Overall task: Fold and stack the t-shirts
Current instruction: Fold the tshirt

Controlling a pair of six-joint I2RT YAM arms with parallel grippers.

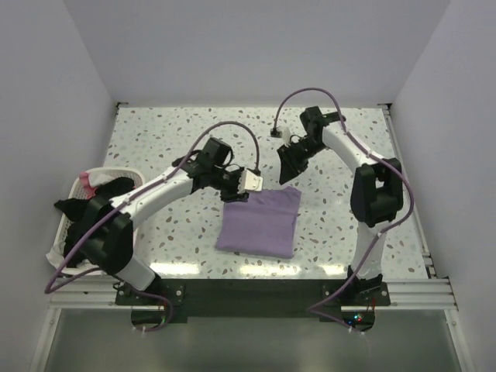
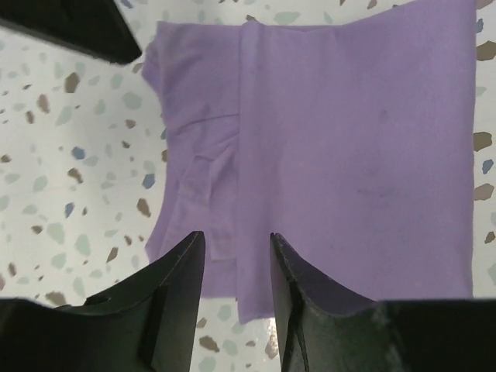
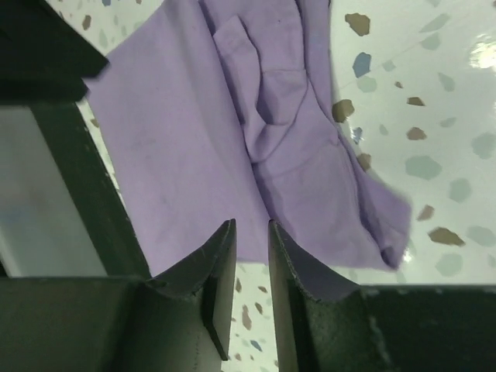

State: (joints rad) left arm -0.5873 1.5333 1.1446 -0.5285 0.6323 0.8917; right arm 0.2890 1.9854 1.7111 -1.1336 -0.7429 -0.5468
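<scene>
By the folded lilac t-shirt (image 1: pixel 258 221), left gripper (image 2: pixel 236 240) and right gripper (image 3: pixel 251 226) hang narrowly parted, empty.

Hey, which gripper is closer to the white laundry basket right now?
Left. The left gripper hovers at the far left corner of the purple t-shirt, on the side of the laundry basket; the right gripper sits by the shirt's far right corner, farther away.

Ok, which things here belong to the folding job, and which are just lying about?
Job:
- purple shirt, folded on the table
- black cloth and pink cloth in the basket, likely more shirts
- left gripper and right gripper, both near the purple shirt's far edge

Lying about:
- basket
- table
</scene>
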